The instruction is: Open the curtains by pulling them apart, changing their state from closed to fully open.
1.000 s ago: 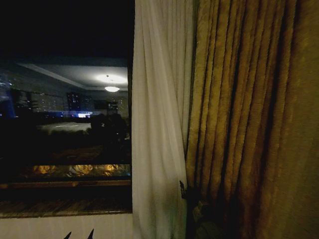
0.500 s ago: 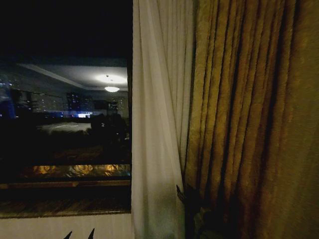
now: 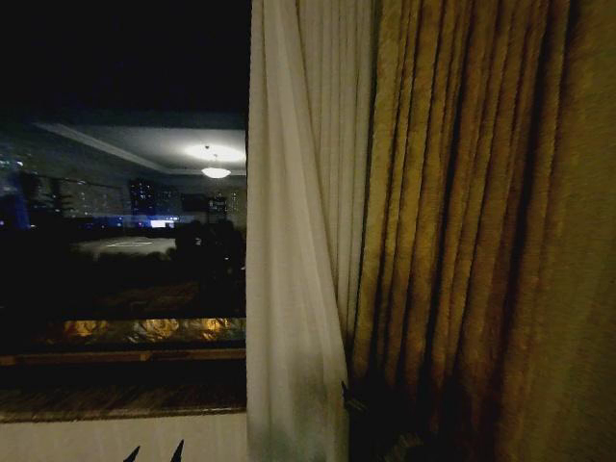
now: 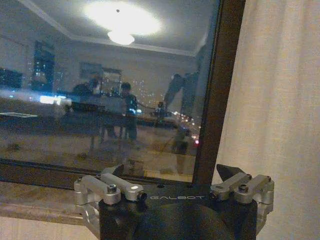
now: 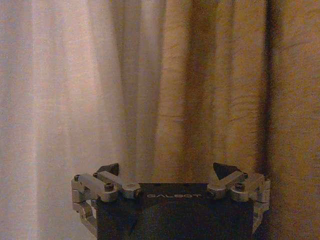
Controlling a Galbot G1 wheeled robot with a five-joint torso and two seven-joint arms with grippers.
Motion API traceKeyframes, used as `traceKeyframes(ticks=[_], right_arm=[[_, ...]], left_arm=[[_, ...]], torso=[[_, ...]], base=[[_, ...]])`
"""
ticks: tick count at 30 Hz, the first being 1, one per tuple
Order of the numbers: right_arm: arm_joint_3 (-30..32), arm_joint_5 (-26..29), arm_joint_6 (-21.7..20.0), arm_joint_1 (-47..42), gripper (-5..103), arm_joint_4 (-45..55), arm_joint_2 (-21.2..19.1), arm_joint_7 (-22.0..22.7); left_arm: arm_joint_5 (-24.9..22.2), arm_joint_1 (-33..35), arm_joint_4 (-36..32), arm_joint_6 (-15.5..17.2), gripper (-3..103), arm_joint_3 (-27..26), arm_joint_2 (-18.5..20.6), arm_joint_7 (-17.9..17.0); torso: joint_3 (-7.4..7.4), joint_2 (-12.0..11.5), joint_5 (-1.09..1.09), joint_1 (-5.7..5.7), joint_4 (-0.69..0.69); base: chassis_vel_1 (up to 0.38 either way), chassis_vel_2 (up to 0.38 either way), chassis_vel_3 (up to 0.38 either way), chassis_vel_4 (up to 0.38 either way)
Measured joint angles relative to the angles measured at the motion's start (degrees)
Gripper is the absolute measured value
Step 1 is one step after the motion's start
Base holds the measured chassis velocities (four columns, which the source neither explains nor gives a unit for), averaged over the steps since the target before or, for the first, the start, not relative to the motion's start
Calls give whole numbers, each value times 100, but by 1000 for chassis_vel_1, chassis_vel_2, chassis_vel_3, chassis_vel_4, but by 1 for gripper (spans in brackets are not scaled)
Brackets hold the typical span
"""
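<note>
Sheer curtain panel hangs mid-frame, bunched against the gold drape, window bare at left. Light, soft, slippery; pinch a pleat fold at the edge. Left gripper and right gripper both spread, empty, probably just short of fabric.

The curtains hung between the window on the left and the heavy drape on the right, touching the drape's edge.

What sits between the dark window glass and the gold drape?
The bunched sheer curtain hangs between the window glass and the gold drape, seen in the head view.
</note>
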Motion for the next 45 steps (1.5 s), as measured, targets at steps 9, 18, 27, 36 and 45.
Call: traceKeyframes(ticks=[9, 18, 27, 36, 45], right_arm=[[46, -299, 56, -391, 100, 249, 0, 28], [-59, -495, 114, -481, 100, 304, 0, 25], [-136, -524, 159, -434, 100, 225, 0, 13], [-96, -565, 300, -385, 100, 146, 2, -144], [-110, -559, 381, -326, 100, 60, -1, -195]], left_arm=[[-88, -62, 98, -18, 100, 3, 72, 12], [-93, -116, 150, -18, 100, 31, 104, 19], [-85, -105, 133, -14, 100, 13, 57, 22], [-40, -83, 125, -25, 100, 9, -34, 25], [41, -57, 64, -49, 100, 6, -111, 31]], torso=[[0, 0, 0, 0, -1], [0, 0, 0, 0, 0], [0, 0, 0, 0, 0], [0, 1, -2, 1, 1], [1, 0, 4, 0, -1]], base=[[0, 0, 0, 0], [9, 6, -7, -4], [140, 134, -144, -149], [220, 207, -219, -217], [170, 169, -166, -167]])
